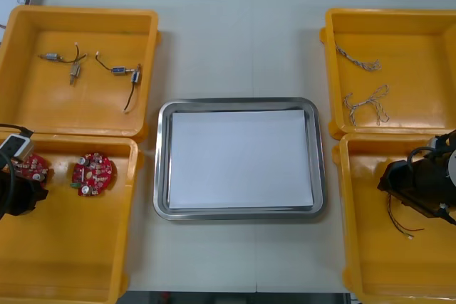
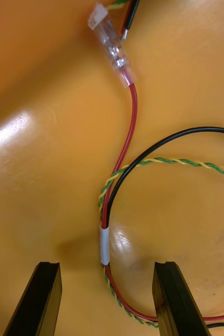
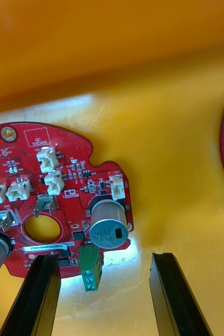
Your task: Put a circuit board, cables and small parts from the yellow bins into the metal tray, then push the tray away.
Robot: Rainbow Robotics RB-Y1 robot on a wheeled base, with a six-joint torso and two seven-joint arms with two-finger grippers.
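Yellow bins sit two to a side on the light table (image 1: 235,40), and each gripper is down inside the near bin on its own side. The left near bin (image 1: 71,261) has the left gripper (image 1: 28,190) close to its outer wall. The right near bin (image 1: 377,268) has the right gripper (image 1: 390,184), which points almost straight down. The tray (image 1: 242,102), shiny at the rim and white inside, lies between the two grippers and well apart from both. Beyond the left gripper is the left far bin (image 1: 28,105); beyond the right gripper is the right far bin (image 1: 420,40). In its wrist view the left gripper (image 3: 104,294) stands released, its fingers (image 3: 35,294) wide apart and gripping nothing. A red board (image 3: 64,178) lies just ahead of them. The part of its edge that carries a grey can and a green terminal reaches in between the fingertips. A second board (image 1: 93,173) lies just inward of this gripper, on the tray side. The right gripper (image 2: 106,299) is released as well, with its fingers (image 2: 172,299) spread. A red cable (image 2: 130,126) with a white sleeve runs out from between them along the bin floor. A black cable (image 2: 164,142) curves off beside it, and a green-yellow twist (image 2: 195,164) winds along it. Pale cables (image 1: 358,60) lie in the right far bin, well beyond the right gripper. Small parts (image 1: 121,70) with dark leads lie in the left far bin, well beyond the left gripper.
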